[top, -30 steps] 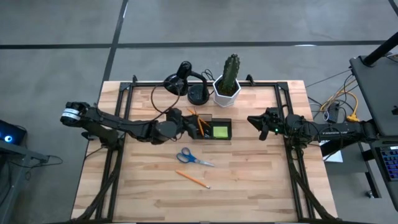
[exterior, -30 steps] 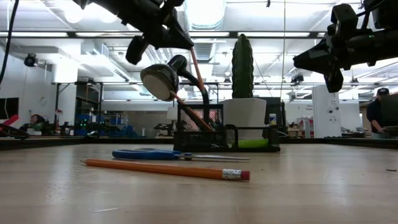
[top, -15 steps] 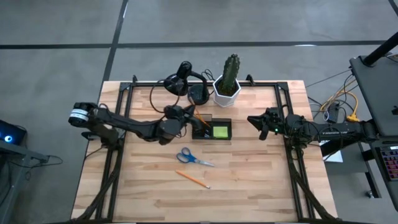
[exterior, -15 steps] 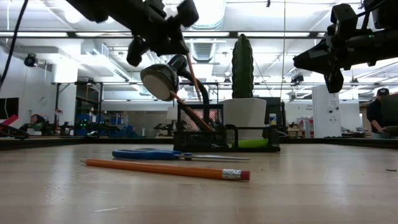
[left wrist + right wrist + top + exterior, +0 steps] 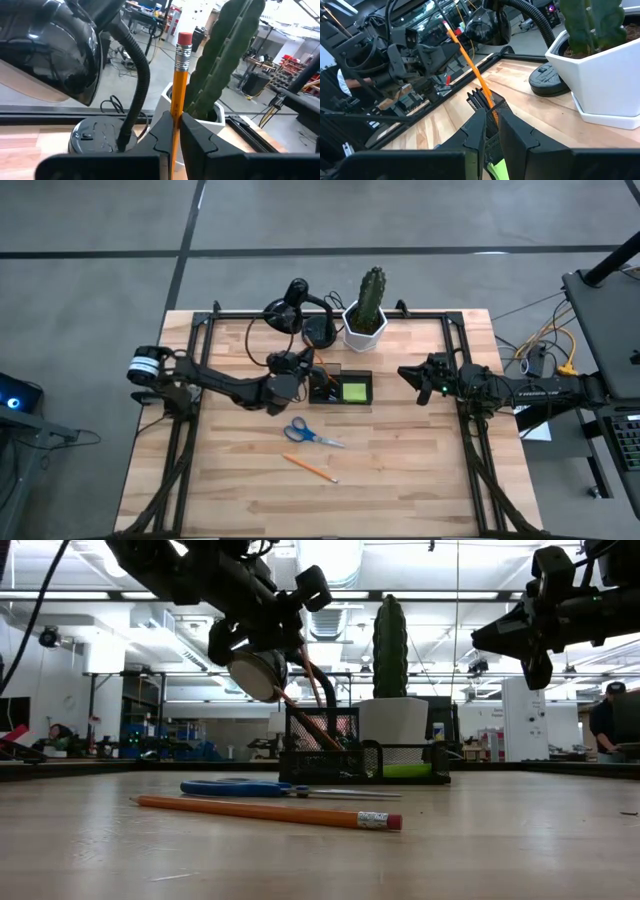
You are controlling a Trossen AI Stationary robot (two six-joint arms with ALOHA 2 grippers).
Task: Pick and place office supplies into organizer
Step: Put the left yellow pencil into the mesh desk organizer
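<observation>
My left gripper (image 5: 303, 370) hovers over the left end of the black mesh organizer (image 5: 340, 387), shut on an orange pencil (image 5: 176, 85). The organizer stands on the table with a lime-green sticky pad (image 5: 354, 391) in its right compartment. Another pencil (image 5: 470, 65) leans out of its tall left compartment. Blue-handled scissors (image 5: 310, 433) and a loose orange pencil (image 5: 310, 468) lie flat on the table nearer me. My right gripper (image 5: 407, 372) waits shut in the air to the organizer's right. My left gripper pinches the pencil's shaft (image 5: 174, 114) between its two fingers (image 5: 197, 135). The arm reaches in from the table's left. The eraser end (image 5: 184, 40) stands out past the fingertips. In the low view the pencil (image 5: 311, 680) is tilted above the organizer's tall compartment (image 5: 322, 730), clear of the table.
A black desk lamp (image 5: 300, 308) and a cactus in a white pot (image 5: 366, 320) stand just behind the organizer near the far edge. The lamp head (image 5: 255, 670) hangs close to my left gripper. Bare wood lies on the near half of the table (image 5: 400, 480).
My left arm has reached farther toward the table's far edge, bringing the gripper over the organizer's left end and lower. The held pencil has come down with it toward the tall compartment. The right arm has kept still.
</observation>
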